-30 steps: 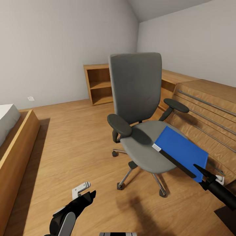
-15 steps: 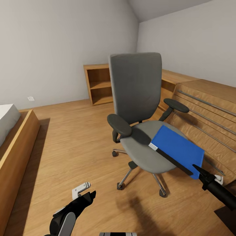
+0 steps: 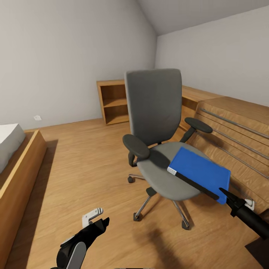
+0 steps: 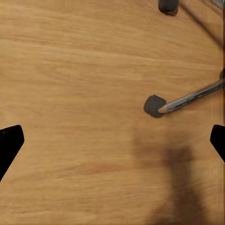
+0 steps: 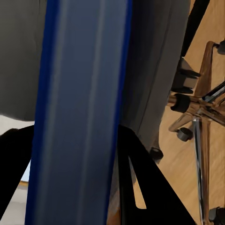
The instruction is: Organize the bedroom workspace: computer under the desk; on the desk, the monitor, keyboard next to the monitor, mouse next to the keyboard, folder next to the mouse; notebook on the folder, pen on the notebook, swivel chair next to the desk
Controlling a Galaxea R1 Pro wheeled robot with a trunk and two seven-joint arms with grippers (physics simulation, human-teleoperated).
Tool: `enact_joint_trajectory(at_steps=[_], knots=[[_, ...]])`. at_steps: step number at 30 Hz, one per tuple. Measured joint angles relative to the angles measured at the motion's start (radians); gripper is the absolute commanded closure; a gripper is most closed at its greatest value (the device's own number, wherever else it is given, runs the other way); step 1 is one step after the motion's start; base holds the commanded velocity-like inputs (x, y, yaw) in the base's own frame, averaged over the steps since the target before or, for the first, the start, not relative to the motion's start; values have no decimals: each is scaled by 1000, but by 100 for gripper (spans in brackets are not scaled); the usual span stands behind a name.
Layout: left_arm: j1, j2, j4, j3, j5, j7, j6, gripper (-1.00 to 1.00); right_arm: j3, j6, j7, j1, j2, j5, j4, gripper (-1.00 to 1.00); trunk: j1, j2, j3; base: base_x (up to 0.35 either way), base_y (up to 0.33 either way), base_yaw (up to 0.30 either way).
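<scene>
The grey swivel chair (image 3: 155, 108) stands mid-room on the wood floor. The blue folder (image 3: 200, 170) with its black spine lies tilted over the seat's right front part. My right gripper (image 3: 227, 197) is shut on the folder's near corner. In the right wrist view the folder's edge (image 5: 79, 93) runs between the black fingers (image 5: 136, 187) of the right gripper (image 5: 77, 154). My left gripper (image 3: 96, 221) hangs low over the floor in front of the chair, open and holding nothing. In the left wrist view the left gripper (image 4: 112, 140) looks down at a chair castor (image 4: 153, 105).
A low oak unit with metal rails (image 3: 231, 130) runs along the right wall just behind the chair. An oak shelf unit (image 3: 112, 99) stands in the far corner. A wood-framed bed (image 3: 18, 168) lies at the left. Bare floor lies between bed and chair.
The whole view has shifted a little, so the camera moved. The folder in my right gripper has slid slightly left over the seat. The left gripper has held still.
</scene>
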State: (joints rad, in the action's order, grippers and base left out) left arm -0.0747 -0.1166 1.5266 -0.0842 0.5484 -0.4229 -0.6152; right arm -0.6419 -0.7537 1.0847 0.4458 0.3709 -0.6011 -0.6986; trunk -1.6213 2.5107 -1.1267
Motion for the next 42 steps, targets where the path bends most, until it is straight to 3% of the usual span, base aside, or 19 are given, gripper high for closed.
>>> enact_joint_trajectory(at_steps=[12,18,22,28,31,36,39,42], knots=[[0,0,0,-1,-1,-4,2,-100,0,-1,0,0,0,0,-3,100,5,-3,46,0,0,0],[0,0,0,0,0,-6,2,-100,2,3,-1,0,-1,1,-8,100,8,-4,70,-264,0,0],[0,0,-6,-1,0,-6,2,-100,24,6,-1,0,-4,6,-56,100,9,-5,85,-324,0,0],[0,-1,-34,-2,-1,-10,3,-100,39,12,-10,0,-26,83,-131,100,12,-7,108,-123,0,0],[0,-1,-37,-2,-2,-11,3,-100,40,13,-22,0,-64,130,-199,100,14,-7,120,-17,0,0],[0,-2,-41,-2,-2,-11,3,-100,39,14,-43,0,-145,283,-327,100,16,-8,139,-4,0,0],[0,-3,-42,-2,-2,-11,3,-100,37,14,-46,0,-175,332,-367,100,18,-9,151,0,0,0],[0,-3,-44,-3,-2,-11,3,-100,36,15,-47,0,-186,348,-381,100,19,-10,163,0,0,0]])
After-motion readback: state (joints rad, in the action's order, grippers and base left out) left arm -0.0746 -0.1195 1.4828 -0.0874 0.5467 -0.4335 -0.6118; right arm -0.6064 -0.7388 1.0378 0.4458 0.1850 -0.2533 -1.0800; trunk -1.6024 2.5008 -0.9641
